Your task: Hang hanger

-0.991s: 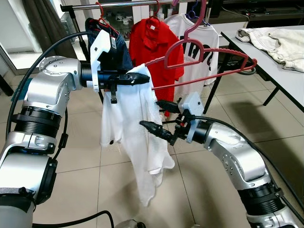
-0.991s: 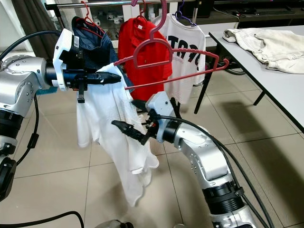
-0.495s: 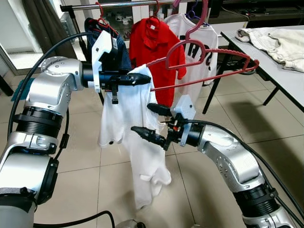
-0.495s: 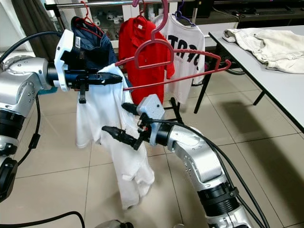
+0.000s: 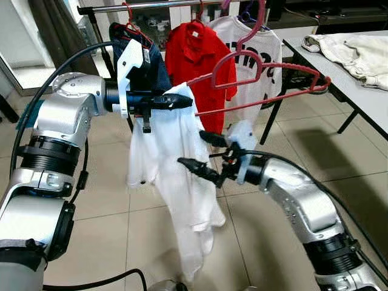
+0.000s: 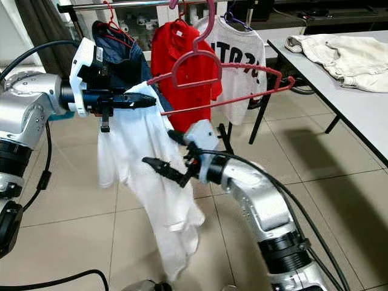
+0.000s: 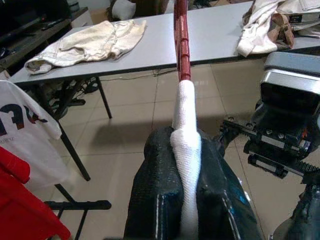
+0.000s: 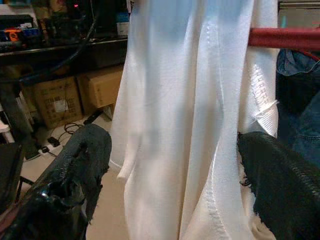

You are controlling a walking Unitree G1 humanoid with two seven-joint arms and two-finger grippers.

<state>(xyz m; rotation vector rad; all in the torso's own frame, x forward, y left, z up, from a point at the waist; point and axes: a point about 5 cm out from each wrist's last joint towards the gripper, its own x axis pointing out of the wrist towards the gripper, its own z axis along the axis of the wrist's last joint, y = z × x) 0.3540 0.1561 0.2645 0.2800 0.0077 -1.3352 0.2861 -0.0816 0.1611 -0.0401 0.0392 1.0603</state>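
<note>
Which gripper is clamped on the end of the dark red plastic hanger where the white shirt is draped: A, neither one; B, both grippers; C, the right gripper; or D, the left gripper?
D: the left gripper is shut on the white shirt wrapped over the end of the dark red plastic hanger, while the right gripper hangs open beside the cloth lower down.

Bright even daylight; soft floor shadows; wrist views blurred close up
</note>
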